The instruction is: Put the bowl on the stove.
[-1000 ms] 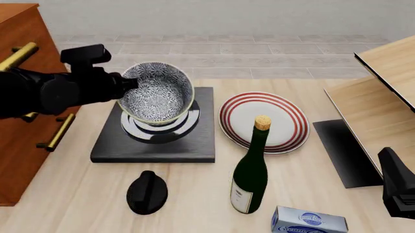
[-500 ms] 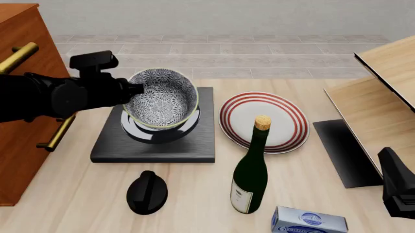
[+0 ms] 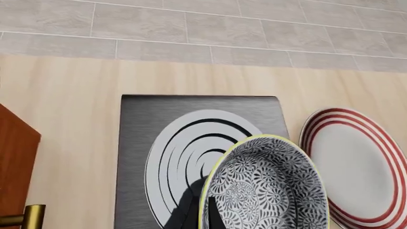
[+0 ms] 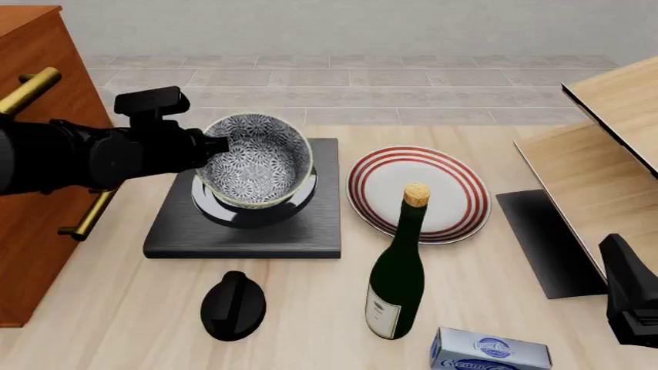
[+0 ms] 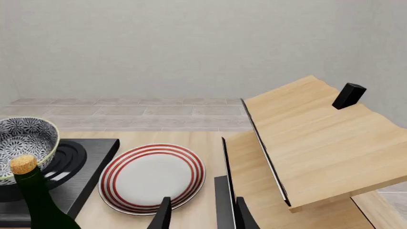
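We find the bowl point(image 4: 254, 160) over the round burner of the stove point(image 4: 246, 227), at the left of the worktop point(image 4: 123, 308). It is tilted, its opening turned toward the near right, and we cannot tell whether its base touches the burner rings. Its patterned interior holds nothing. The left gripper point(image 4: 211, 144) reaches in from the left with its jaws closed narrowly on the bowl's left rim; in the left wrist view one dark finger point(image 3: 214, 220) lies against the inner wall of the bowl point(image 3: 264, 188), above the stove point(image 3: 137, 157).

Just right of the stove lies the plate point(image 4: 417, 191), flat and white with red rings, with nothing on it. The plate point(image 3: 356, 164) appears beside the bowl in the left wrist view as well. Near of the plate stands a dark green bottle point(image 4: 397, 281), upright, with a cork in its neck; its contents cannot be judged. A black knobbed object point(image 4: 233, 306) sits near of the stove, apart from it. A small blue-and-white box point(image 4: 489, 351) lies at the near right edge. A thin dark panel point(image 4: 545, 239) lies flat at the right, beside a wooden shelf unit point(image 4: 606, 146). A wooden cabinet point(image 4: 31, 46) with brass handles stands at the far left.

The right gripper point(image 5: 194, 217) hangs low at the near right, well apart from the bowl, its jaws parted with nothing between them.
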Tool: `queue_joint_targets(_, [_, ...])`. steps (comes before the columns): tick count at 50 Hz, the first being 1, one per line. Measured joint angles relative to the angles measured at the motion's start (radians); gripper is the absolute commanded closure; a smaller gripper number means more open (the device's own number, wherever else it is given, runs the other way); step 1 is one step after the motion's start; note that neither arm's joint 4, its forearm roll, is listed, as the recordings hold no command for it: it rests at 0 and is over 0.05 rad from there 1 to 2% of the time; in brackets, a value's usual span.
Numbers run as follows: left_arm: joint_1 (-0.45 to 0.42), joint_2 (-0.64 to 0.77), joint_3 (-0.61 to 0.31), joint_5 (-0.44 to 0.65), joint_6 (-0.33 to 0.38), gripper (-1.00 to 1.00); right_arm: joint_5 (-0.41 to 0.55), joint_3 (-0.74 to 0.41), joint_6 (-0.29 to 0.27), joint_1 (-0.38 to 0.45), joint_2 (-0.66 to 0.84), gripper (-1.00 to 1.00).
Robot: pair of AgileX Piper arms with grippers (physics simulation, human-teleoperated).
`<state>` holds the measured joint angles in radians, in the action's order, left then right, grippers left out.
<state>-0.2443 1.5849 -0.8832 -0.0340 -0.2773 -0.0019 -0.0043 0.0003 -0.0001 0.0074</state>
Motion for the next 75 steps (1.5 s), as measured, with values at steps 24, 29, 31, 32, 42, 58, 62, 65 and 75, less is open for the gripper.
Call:
queue_joint_targets(24, [0.015, 0.003, 0.012, -0.045, 0.025, 1.00, 0.000, 0.000, 0.000, 0.000, 0.000, -1.00])
queue_joint_targets(29, [0.025, -0.004, 0.019, -0.061, 0.035, -1.00, 0.000, 0.000, 0.000, 0.000, 0.000, -1.00])
queue_joint_targets(31, [0.029, -0.008, 0.021, -0.066, 0.040, -1.00, 0.000, 0.000, 0.000, 0.000, 0.000, -1.00])
queue_joint_targets(32, [0.031, -0.009, 0.021, -0.068, 0.041, -1.00, 0.000, 0.000, 0.000, 0.000, 0.000, -1.00])
queue_joint_targets(42, [0.043, -0.026, 0.035, -0.089, 0.053, -1.00, 0.000, 0.000, 0.000, 0.000, 0.000, -1.00])
queue_joint_targets(58, [0.046, -0.045, 0.050, -0.103, 0.057, -1.00, 0.000, 0.000, 0.000, 0.000, 0.000, -1.00])
queue_joint_targets(62, [0.046, -0.056, 0.056, -0.105, 0.059, -1.00, 0.000, 0.000, 0.000, 0.000, 0.000, -1.00])
queue_joint_targets(65, [0.046, -0.067, 0.061, -0.105, 0.060, -1.00, 0.000, 0.000, 0.000, 0.000, 0.000, -1.00])
queue_joint_targets(75, [0.046, -0.103, 0.075, -0.105, 0.060, -1.00, 0.000, 0.000, 0.000, 0.000, 0.000, -1.00])
